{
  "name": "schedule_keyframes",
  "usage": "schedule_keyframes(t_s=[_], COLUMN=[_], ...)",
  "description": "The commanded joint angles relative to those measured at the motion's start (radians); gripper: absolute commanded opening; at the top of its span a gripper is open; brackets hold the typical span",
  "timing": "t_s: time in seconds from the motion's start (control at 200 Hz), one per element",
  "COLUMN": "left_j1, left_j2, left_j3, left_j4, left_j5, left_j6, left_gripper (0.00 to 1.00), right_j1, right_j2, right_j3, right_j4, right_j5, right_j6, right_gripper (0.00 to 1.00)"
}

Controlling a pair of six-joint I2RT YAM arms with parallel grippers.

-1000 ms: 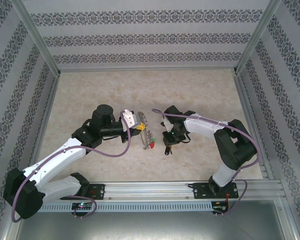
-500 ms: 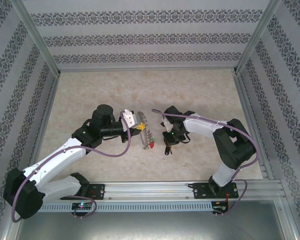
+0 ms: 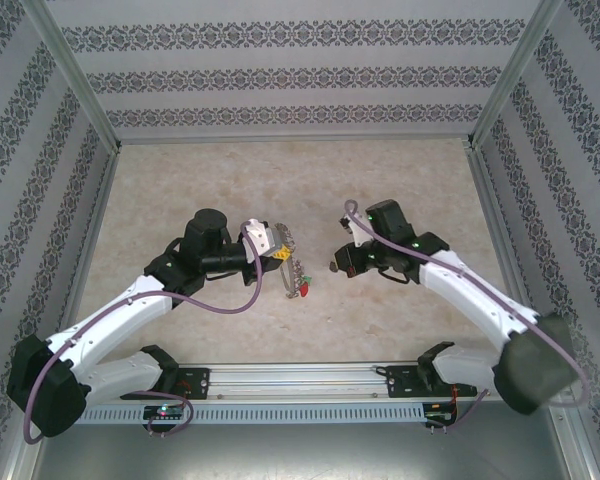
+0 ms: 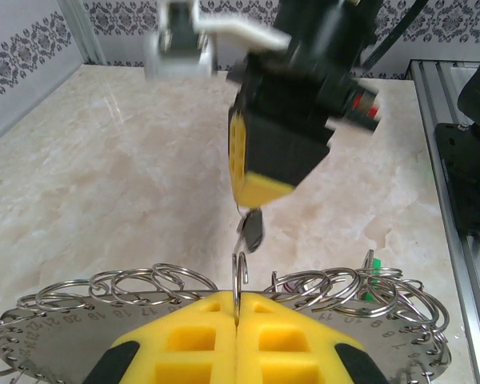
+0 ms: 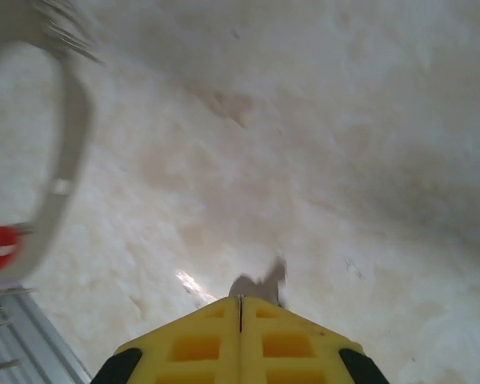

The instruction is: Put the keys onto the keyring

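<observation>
The left gripper (image 3: 283,256) is pressed together on the keyring (image 3: 294,268), pinching it at its rim. The loop stretches from the fingertips toward the arm bases. The red key (image 3: 302,291) sits at the keyring's near end. Just right of the keyring and apart from it, the right gripper (image 3: 336,263) is clamped on the black key (image 4: 252,229), which pokes out past its fingertips.

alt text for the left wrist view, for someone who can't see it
The left gripper, yellow jaws shut, clamps the keyring, a silvery plate edged with small split rings, over a marble tabletop. Just ahead hangs the blurred right gripper, a black key dangling from its tip.
</observation>
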Motion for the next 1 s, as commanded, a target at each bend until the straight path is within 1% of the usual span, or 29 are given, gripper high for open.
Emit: schedule_keyframes(t_s=[0.0, 0.19, 0.36, 0.445, 0.52, 0.664, 0.774, 0.879, 0.994], left_j1=[0.007, 0.007, 0.005, 0.005, 0.004, 0.004, -0.002, -0.008, -0.007], left_j2=[0.01, 0.025, 0.043, 0.053, 0.064, 0.084, 0.098, 0.109, 0.112], left_j3=[0.018, 0.031, 0.045, 0.051, 0.054, 0.061, 0.054, 0.054, 0.047], left_j4=[0.028, 0.032, 0.031, 0.032, 0.034, 0.033, 0.049, 0.06, 0.089], left_j5=[0.025, 0.04, 0.071, 0.085, 0.097, 0.125, 0.139, 0.136, 0.12], left_j6=[0.011, 0.007, 0.004, 0.005, 0.006, 0.003, -0.005, -0.016, -0.029], left_gripper=[0.0, 0.0, 0.0, 0.0, 0.0, 0.0, 0.0, 0.0, 0.0], right_j1=[-0.006, 0.01, 0.074, 0.115, 0.137, 0.156, 0.166, 0.168, 0.171], right_j2=[-0.09, -0.231, -0.297, -0.305, -0.306, -0.3, -0.286, -0.271, -0.252], right_j3=[-0.043, -0.1, -0.118, -0.118, -0.123, -0.138, -0.131, -0.121, -0.104], right_j4=[0.082, 0.202, 0.251, 0.265, 0.286, 0.346, 0.349, 0.348, 0.339], right_j5=[-0.081, -0.076, 0.003, 0.05, 0.059, 0.037, 0.026, 0.018, -0.035], right_j6=[-0.057, -0.083, -0.162, -0.213, -0.254, -0.305, -0.347, -0.364, -0.363], right_gripper=[0.0, 0.0, 0.0, 0.0, 0.0, 0.0, 0.0, 0.0, 0.0])
